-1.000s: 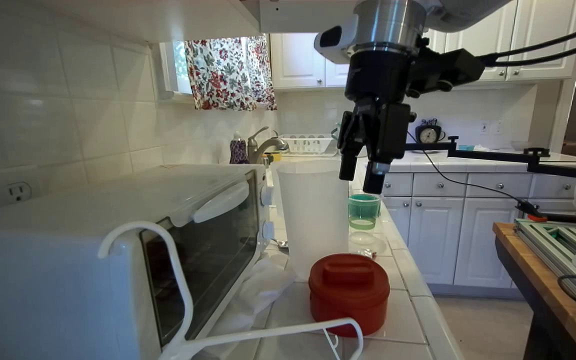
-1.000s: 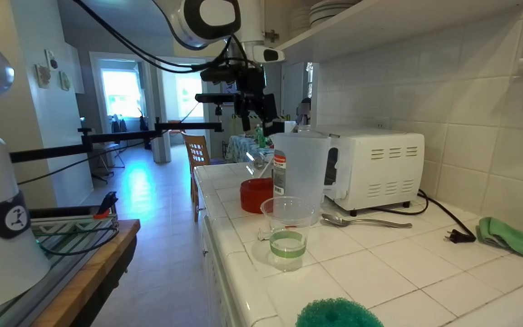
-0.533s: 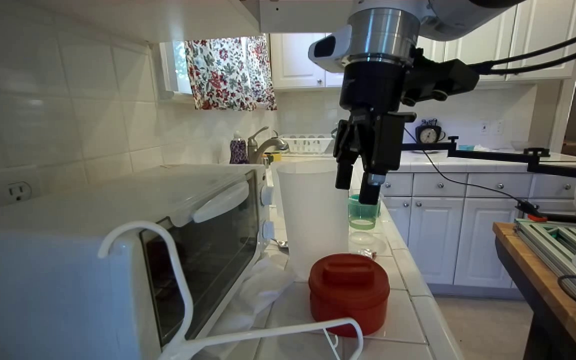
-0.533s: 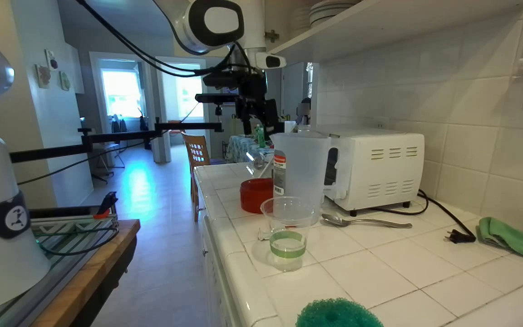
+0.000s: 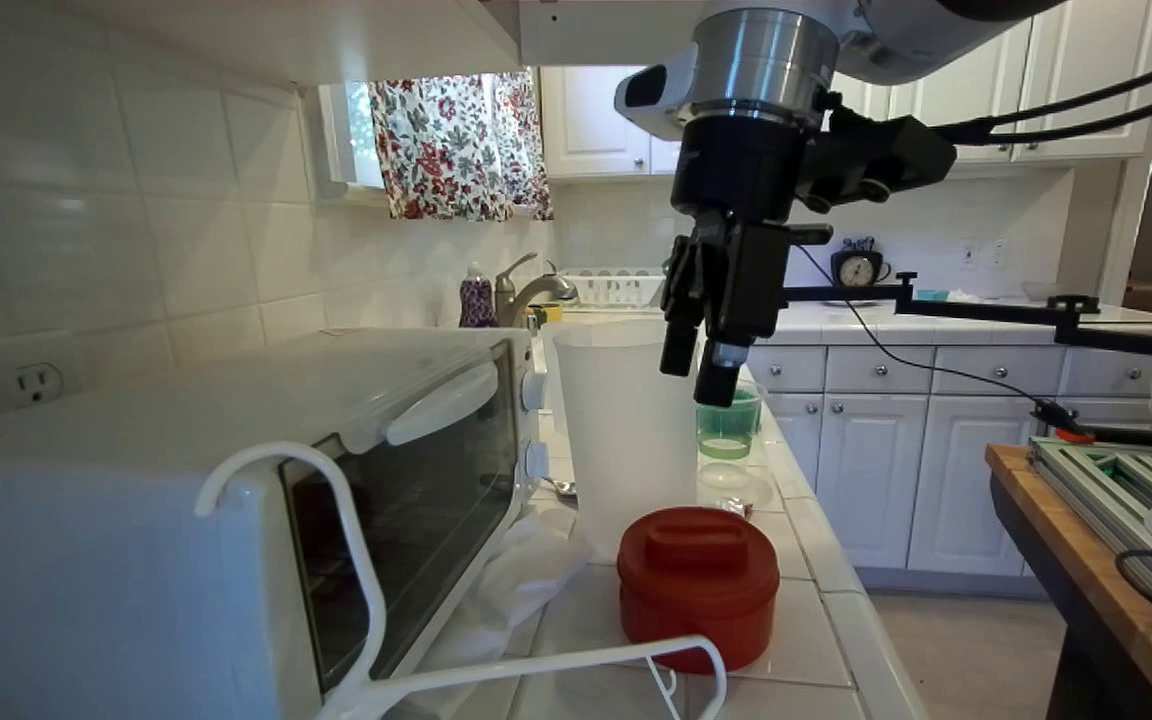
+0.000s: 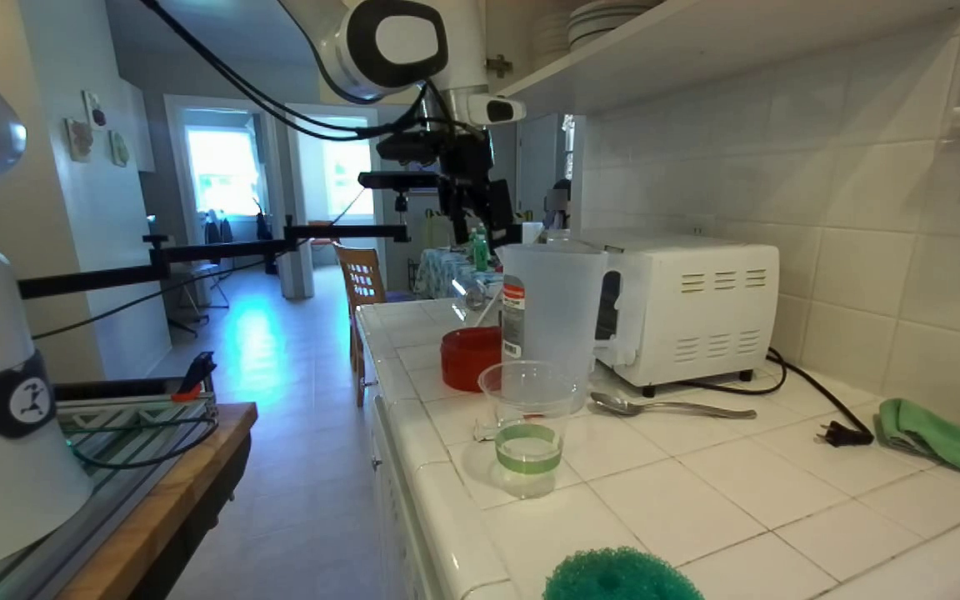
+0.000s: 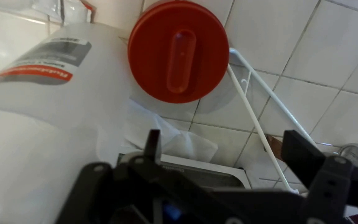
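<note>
The tool (image 5: pixel 696 372) is suspended above the tiled desk (image 6: pixel 697 500), its jaws pointed downward and parted wide. Near it, a translucent pitcher (image 5: pixel 626 450) is stood upright on the desk; whether it is touched by the tool cannot be told. Just beside the pitcher, a round red container (image 5: pixel 696 605) is seen, covered by a lid (image 7: pixel 180 57) with a raised bar. A crumpled white sheet (image 5: pixel 526 585) is spread between the container and the white toaster oven (image 6: pixel 701 308). On the side away from the pitcher, a white wire frame (image 5: pixel 536 664) is set near the container. Beyond the pitcher, in an exterior view, a metal spoon (image 6: pixel 626 407) and a clear cup (image 6: pixel 527 450) banded with green are found. Farther out, a green cloth (image 6: pixel 942 437) is placed by the wall (image 6: pixel 822 192) and a green scrubber (image 6: pixel 622 575) is cut off by that view's edge.
</note>
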Available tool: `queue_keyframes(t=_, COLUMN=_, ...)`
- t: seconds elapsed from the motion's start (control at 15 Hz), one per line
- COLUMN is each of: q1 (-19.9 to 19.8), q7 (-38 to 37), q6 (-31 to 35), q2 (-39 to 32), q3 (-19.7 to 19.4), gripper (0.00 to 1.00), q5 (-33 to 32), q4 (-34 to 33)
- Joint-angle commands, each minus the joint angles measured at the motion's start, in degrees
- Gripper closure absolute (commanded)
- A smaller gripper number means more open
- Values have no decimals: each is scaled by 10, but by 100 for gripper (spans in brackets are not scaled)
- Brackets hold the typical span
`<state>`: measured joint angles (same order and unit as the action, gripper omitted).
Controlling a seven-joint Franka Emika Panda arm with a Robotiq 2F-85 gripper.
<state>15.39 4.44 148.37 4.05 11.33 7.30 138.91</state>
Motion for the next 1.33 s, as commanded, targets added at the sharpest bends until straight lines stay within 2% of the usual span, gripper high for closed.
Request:
queue_keyframes(t=0.0, q1=-6, q7=-39, q6=16, q2=-21, q3=12, gripper=0, q5=-14, q4=-10)
queue_keyframes(t=0.47, q1=-7, q7=-103, q6=19, q2=-60, q3=17, gripper=0, q5=-57, q4=-17)
queue_keyframes(t=1.0, q1=-6, q7=-143, q6=26, q2=-110, q3=10, gripper=0, q5=-67, q4=-32)
queue_keyframes(t=1.27, q1=-3, q7=-164, q6=18, q2=-128, q3=2, gripper=0, q5=-95, q4=-37)
